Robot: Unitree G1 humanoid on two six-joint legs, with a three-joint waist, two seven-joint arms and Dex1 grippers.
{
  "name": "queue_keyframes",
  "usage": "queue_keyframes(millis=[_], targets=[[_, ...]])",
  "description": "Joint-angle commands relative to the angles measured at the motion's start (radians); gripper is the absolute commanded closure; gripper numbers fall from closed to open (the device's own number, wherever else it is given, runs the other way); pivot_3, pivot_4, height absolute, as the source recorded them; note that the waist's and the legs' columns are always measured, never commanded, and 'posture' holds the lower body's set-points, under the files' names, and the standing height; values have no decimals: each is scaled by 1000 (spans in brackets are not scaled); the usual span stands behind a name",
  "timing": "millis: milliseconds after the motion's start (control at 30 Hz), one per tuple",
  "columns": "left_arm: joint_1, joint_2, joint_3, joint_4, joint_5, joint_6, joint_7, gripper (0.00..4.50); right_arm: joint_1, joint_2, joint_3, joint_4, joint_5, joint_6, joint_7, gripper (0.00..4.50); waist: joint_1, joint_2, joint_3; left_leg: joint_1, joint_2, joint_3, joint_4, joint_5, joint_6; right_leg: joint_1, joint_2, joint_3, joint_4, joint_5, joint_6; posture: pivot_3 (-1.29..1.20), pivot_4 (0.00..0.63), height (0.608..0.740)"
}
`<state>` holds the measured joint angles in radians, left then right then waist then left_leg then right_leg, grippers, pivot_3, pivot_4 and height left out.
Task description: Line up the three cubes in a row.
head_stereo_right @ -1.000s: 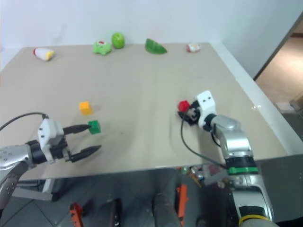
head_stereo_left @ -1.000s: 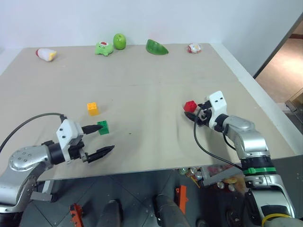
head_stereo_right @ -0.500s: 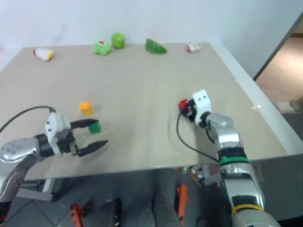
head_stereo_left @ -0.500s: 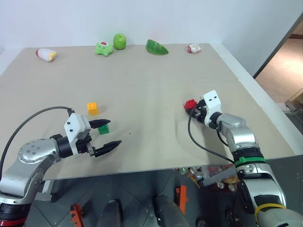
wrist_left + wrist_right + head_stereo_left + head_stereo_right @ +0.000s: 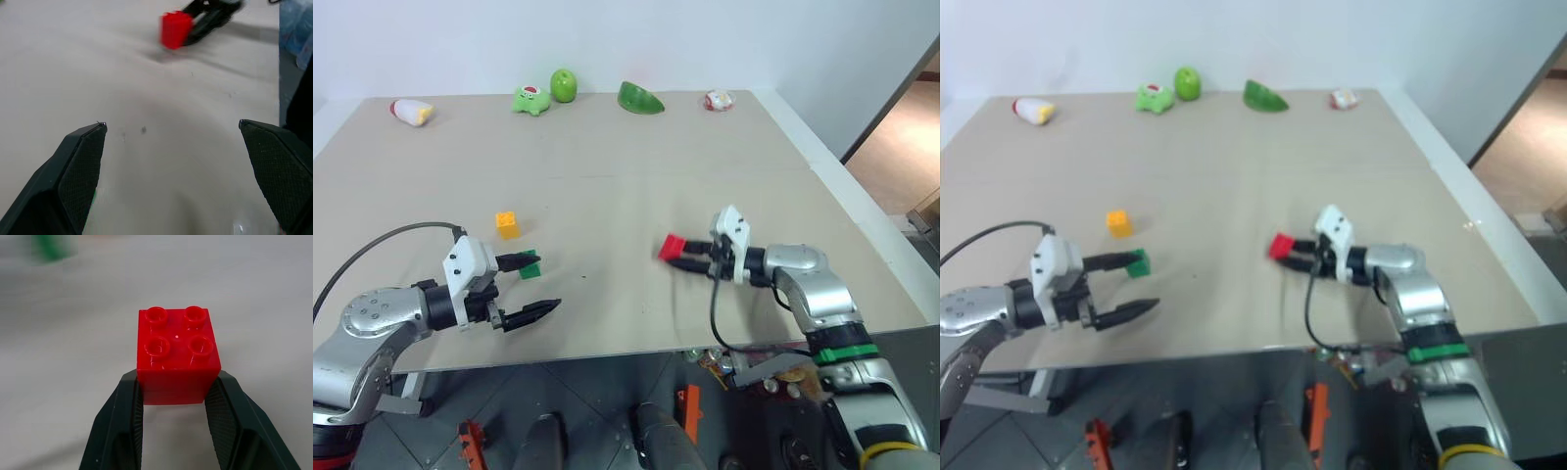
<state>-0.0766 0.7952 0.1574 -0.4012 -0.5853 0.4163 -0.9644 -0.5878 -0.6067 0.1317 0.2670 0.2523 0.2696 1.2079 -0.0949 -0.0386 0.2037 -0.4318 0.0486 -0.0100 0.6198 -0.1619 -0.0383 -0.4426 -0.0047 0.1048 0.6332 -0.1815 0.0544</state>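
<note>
Red cube [image 5: 672, 247] shifted left; three cubes.

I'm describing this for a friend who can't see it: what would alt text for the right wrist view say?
A red cube with four round studs on top is gripped between the two black fingers of the right gripper, over a pale beige table. A blurred bit of green shows far off at one corner of the view.

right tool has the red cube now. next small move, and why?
Probably carry the red cube left toward the green cube and yellow-orange cube. The right tool is shut on it, and those two sit close together across the table, beside the open left tool.
</note>
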Motion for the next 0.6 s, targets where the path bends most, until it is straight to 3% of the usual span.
queue_keyframes(millis=[33, 200, 600], targets=[[-6, 18, 30, -7, -14, -2, -22, 0, -34, -34, 17, -8, 4, -53, 106, 3289, 0, 0, 0, 0, 0, 0, 1, 0, 0, 0, 0, 0, 0, 0, 0, 0, 150, 733], [-7, 29, 36, -5, -18, 5, -36, 0, -120, -52, 63, 131, -47, -164, 227, 3289, -3, 0, 0, 3, 0, 1, 4, 0, 0, 1, 0, 0, 0, 2, -3, 0, 150, 733], [19, 29, 57, -31, -26, 24, -33, 0, -254, -10, 120, 370, -131, -327, 358, 3289, -6, 0, 0, 3, 0, 1, 1, 0, 0, 1, 0, 0, 1, 2, -3, 0, 150, 733]])
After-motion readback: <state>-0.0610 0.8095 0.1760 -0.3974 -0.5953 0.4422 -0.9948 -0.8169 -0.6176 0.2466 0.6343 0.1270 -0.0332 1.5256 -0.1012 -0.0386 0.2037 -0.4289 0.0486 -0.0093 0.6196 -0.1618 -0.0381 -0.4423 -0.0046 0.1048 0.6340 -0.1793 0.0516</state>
